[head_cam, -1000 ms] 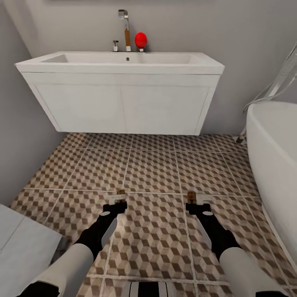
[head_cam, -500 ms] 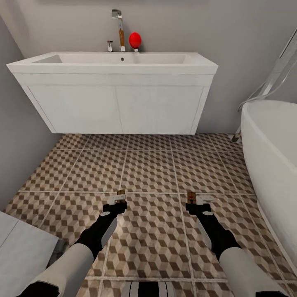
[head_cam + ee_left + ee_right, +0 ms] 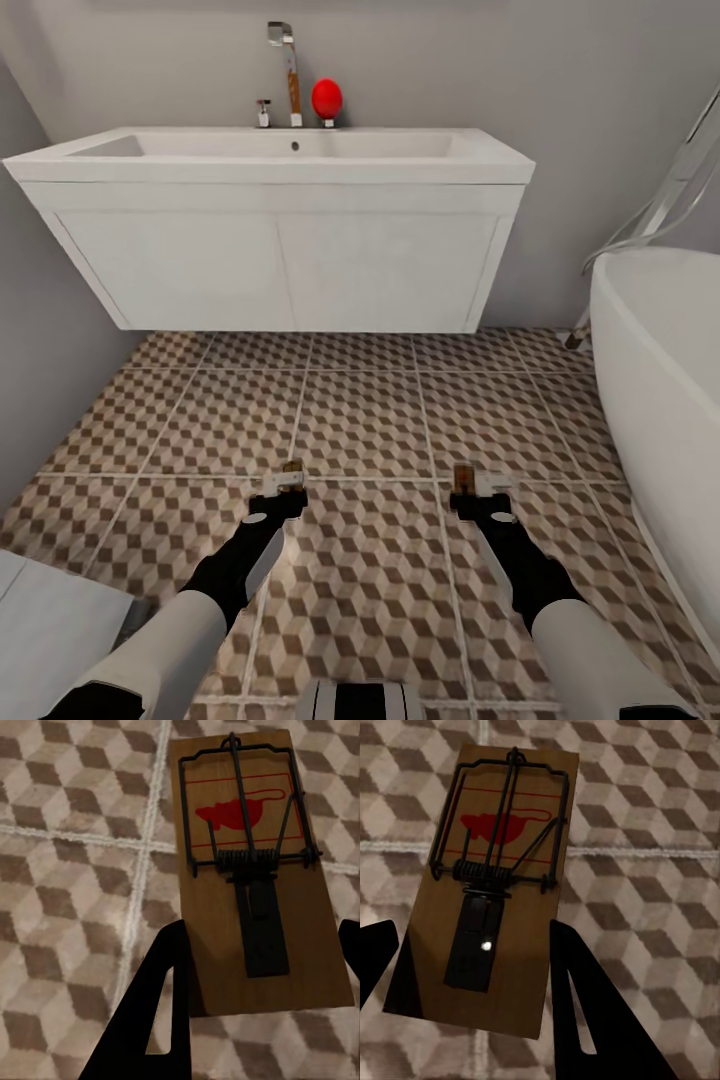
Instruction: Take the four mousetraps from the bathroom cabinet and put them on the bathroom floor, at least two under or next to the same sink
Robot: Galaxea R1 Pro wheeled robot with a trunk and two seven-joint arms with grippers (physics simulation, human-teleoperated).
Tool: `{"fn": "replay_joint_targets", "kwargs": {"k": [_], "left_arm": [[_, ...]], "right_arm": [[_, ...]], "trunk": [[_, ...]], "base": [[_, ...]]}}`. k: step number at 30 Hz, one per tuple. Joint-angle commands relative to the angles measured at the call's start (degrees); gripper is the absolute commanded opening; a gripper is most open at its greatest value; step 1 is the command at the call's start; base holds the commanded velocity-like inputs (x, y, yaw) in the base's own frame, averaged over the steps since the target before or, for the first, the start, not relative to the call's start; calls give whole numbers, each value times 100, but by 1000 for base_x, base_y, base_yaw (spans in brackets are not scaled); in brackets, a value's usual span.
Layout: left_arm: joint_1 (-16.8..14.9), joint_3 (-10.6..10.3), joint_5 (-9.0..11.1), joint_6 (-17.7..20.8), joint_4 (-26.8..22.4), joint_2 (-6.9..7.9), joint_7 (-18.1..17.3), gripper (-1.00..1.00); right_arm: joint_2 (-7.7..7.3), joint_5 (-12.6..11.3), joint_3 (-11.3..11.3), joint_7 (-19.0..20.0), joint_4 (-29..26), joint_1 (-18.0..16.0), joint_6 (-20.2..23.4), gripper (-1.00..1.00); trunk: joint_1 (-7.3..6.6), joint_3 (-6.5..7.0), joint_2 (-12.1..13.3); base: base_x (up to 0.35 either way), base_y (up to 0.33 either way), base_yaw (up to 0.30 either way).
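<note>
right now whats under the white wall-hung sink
Under the white wall-hung sink only a strip of cube-patterned tiled floor shows, with no trap on it. Further back is hidden by the cabinet front. Both wooden mousetraps are in the left gripper and right gripper.

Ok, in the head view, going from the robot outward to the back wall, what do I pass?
Left gripper and right gripper, each holding a mousetrap → bare bathroom floor → bathroom sink → tap and red ball at its back edge.
</note>
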Motion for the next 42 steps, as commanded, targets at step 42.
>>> {"fn": "replay_joint_targets", "kwargs": {"k": [42], "left_arm": [[-1, -39, 58, 25, -11, 7, 43, -100]], "right_arm": [[1, -1, 17, -14, -8, -1, 38, -100]], "trunk": [[2, -4, -2]], "base": [[320, 0, 0]]}}
